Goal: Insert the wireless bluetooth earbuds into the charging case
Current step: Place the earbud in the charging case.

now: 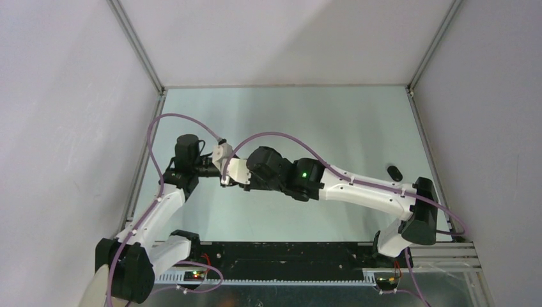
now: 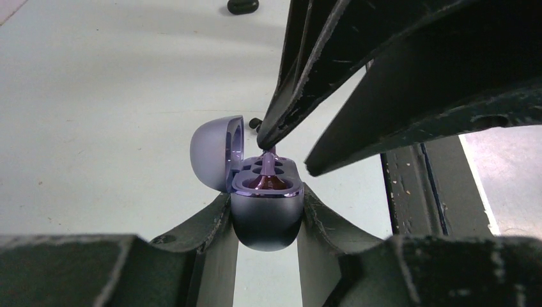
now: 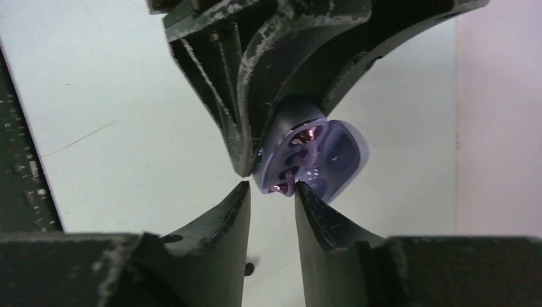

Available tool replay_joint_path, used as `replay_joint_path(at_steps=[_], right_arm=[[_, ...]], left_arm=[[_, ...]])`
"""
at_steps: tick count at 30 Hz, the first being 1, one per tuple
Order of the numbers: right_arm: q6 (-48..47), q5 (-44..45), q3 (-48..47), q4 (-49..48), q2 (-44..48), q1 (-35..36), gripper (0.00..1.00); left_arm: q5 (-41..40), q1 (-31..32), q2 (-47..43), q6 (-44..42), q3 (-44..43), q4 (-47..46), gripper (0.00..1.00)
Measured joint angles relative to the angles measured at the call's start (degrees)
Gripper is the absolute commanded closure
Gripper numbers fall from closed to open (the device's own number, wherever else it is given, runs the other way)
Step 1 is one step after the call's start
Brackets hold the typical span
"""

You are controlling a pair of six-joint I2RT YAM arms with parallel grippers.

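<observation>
My left gripper [image 2: 266,208] is shut on the lavender charging case [image 2: 265,220], which it holds upright above the table with the lid [image 2: 214,153] swung open. A glossy purple earbud [image 2: 268,167] stands in the case's slots with its stem pointing up. My right gripper [image 2: 286,157] hovers just over it. In the right wrist view the right gripper [image 3: 271,188] is open, and the purple earbud [image 3: 286,187] lies by one fingertip, not pinched. A black charging case lies on the table at the right and shows far off in the left wrist view [image 2: 243,6].
A tiny black piece [image 2: 255,123] lies on the table under the case, also seen between my right fingers [image 3: 249,268]. Both arms meet left of the table's middle [image 1: 230,169]. A black rail [image 1: 287,256] runs along the near edge.
</observation>
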State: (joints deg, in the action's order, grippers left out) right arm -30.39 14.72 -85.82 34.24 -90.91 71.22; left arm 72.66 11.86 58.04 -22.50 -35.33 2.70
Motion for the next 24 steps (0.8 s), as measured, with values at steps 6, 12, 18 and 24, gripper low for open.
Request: replay_joint_path(at_steps=[6,12,18,24], right_arm=[[0.9,-6.3,-4.6,5.4,0.1,-1.8,0.55],[2.4,-12.6,-9.1,7.8,5.0,-7.8,0.59],[2.6,-4.2,-4.5,-0.9,9.1,-10.8,0.59],[0.9,4.2,2.7,-8.5,3.2,-6.9,0.59]], left_arm=[[0.4,0.0,-0.5,0.0,0.0,-0.7,1.00],[1.1,0.0,-0.5,-0.2,0.0,-0.9,1.00],[1.2,0.0,-0.5,-0.4,0.0,-0.9,1.00],[1.3,0.0,-0.5,-0.4,0.0,-0.9,1.00]])
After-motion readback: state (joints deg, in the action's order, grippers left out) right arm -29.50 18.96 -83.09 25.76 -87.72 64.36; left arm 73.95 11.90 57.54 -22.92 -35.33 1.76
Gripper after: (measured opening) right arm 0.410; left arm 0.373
